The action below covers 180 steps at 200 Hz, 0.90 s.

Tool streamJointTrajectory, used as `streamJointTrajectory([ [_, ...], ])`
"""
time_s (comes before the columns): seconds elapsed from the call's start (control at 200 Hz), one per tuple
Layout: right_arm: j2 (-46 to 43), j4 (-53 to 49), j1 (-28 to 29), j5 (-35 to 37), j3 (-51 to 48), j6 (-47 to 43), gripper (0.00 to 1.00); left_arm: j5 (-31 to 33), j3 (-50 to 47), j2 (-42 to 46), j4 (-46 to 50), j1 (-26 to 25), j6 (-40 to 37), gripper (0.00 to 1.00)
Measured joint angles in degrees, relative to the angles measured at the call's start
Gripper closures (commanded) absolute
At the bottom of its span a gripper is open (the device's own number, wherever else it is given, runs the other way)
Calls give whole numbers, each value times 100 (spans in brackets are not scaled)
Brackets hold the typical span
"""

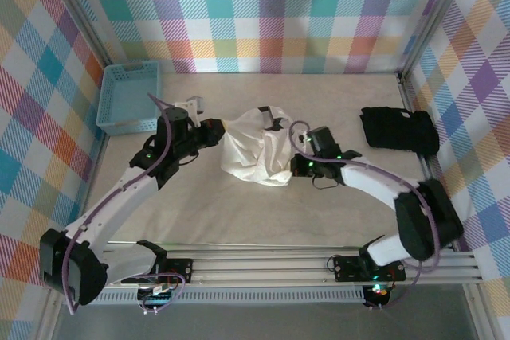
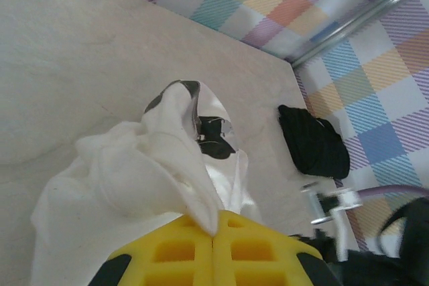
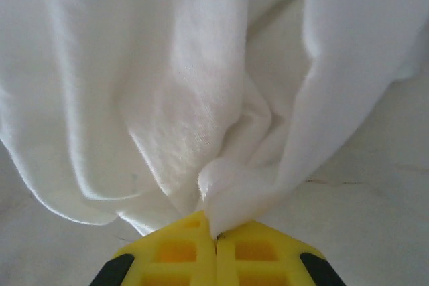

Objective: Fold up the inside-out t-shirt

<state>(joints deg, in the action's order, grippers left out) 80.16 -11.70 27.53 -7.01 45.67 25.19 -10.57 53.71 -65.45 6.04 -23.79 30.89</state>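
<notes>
The inside-out t-shirt point(image 1: 256, 149) is a white bunched heap at the middle of the table, pulled up between both arms. My left gripper point(image 1: 221, 127) is shut on a fold at its left top edge; in the left wrist view the yellow fingers point(image 2: 181, 252) meet with white cloth point(image 2: 134, 179) pinched between them. My right gripper point(image 1: 296, 146) is shut on the shirt's right side. The right wrist view has its yellow fingers point(image 3: 255, 252) closed on a tuck of fabric point(image 3: 228, 185), the rest of the shirt hanging in folds beyond.
A blue basket point(image 1: 130, 97) stands at the back left by the wall. A black folded garment point(image 1: 398, 130) lies at the right, also seen as the dark bundle point(image 2: 314, 142) in the left wrist view. Checked walls close in three sides.
</notes>
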Motion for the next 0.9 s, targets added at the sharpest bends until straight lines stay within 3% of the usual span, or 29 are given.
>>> streamJointTrajectory([
  [0.185,-1652,-586,-1377,356,481,-671,100,151,70,828,289,739,393,100],
  [0.315,-2116,-734,-1692,671,1047,-1147,100,328,234,1436,354,1080,584,100],
  [0.535,-1888,-809,-1871,1211,1128,-1679,100,671,-46,2068,448,1362,839,100],
  [0.74,-1401,-828,-2111,1547,697,-1753,99,612,-754,1976,660,1432,826,100],
  [0.835,-1257,-835,-2201,1626,439,-1690,93,518,-1049,1989,824,1436,723,100],
  [0.9,-1193,-743,-2267,1665,214,-1574,82,404,-1259,2081,841,1436,669,100],
])
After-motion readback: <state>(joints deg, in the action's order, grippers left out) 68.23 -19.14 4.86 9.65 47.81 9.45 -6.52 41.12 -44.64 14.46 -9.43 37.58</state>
